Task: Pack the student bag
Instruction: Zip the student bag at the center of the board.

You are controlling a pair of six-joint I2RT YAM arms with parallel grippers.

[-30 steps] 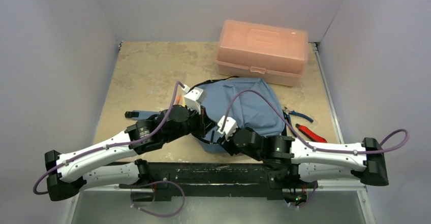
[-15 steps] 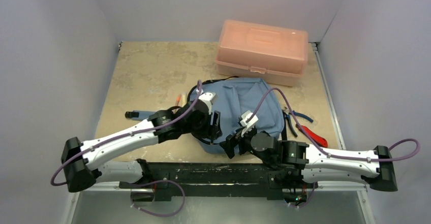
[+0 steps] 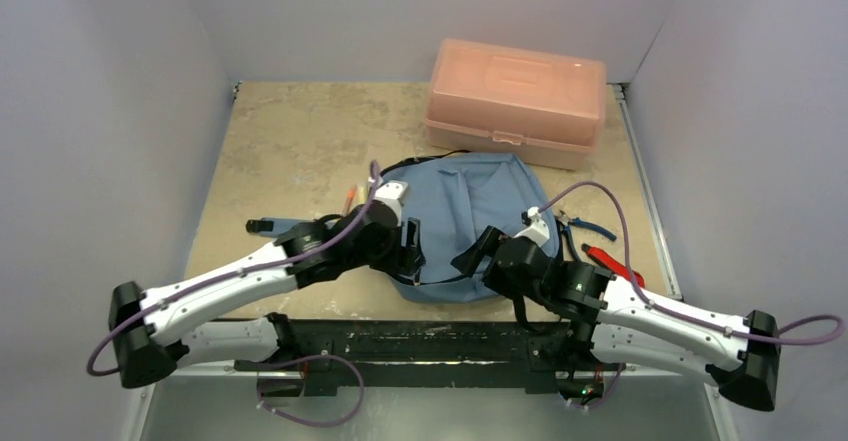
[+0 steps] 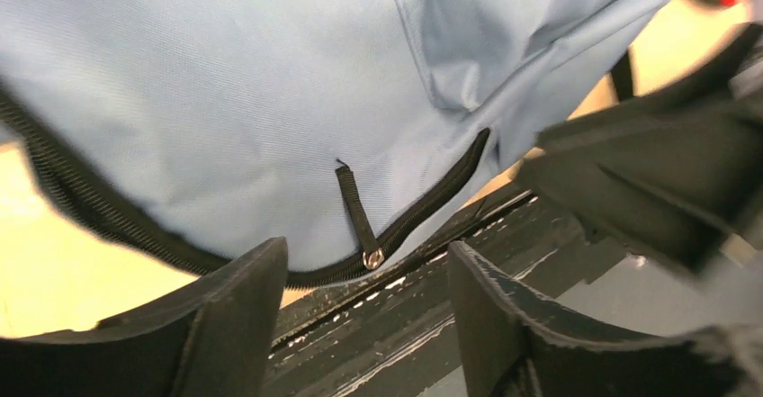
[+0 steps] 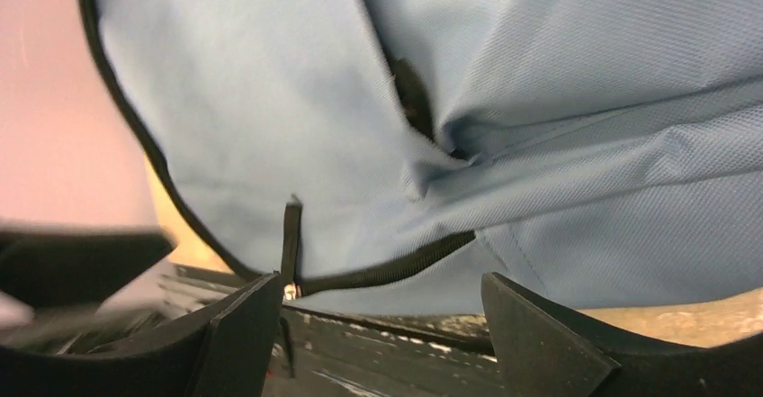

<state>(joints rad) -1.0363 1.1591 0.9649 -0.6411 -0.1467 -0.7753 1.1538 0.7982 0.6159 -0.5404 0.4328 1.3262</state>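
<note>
The student bag [image 3: 480, 196] lies on the bench [image 3: 290, 141]. The left gripper [image 3: 412, 251] is at its 8 o'clock edge and the right gripper [image 3: 468, 256] at 6 o'clock, both with fingers apart.

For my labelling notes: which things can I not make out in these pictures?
- Top view: thin orange items beside the soft blue-grey fabric backpack, too small to identify.
- Top view: red-handled tool, partly under the right arm.
- Wrist views: backpack's inside, covered by fabric.
</note>
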